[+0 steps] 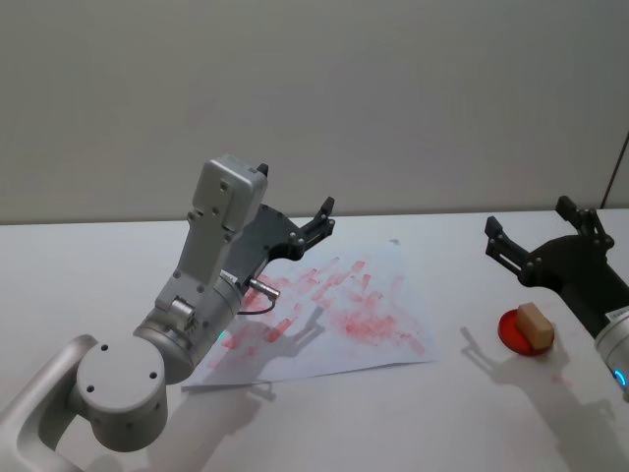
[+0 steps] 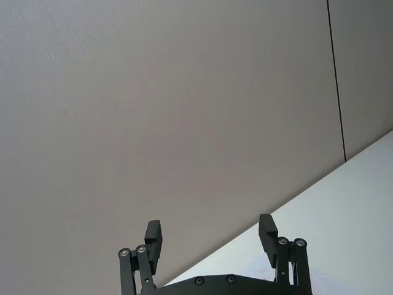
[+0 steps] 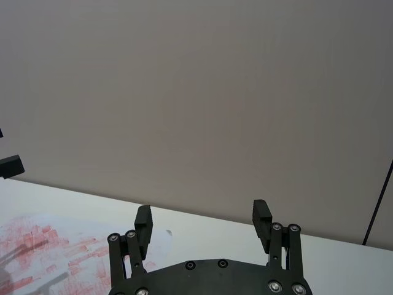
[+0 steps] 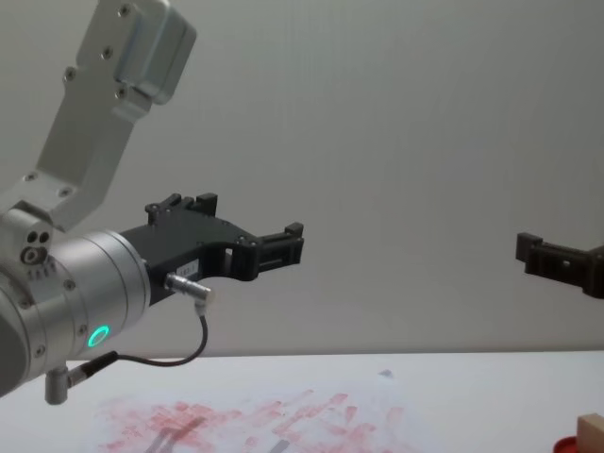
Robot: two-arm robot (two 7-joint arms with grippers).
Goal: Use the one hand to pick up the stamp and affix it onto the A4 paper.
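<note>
on pad, stamp, l tool, r tool open

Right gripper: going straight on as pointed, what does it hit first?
Likely nothing close: the right gripper aims above the table toward the grey wall, free as far as seen; depth is unclear.

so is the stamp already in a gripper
No, the stamp sits on the red pad, apart from the open right gripper.
</note>
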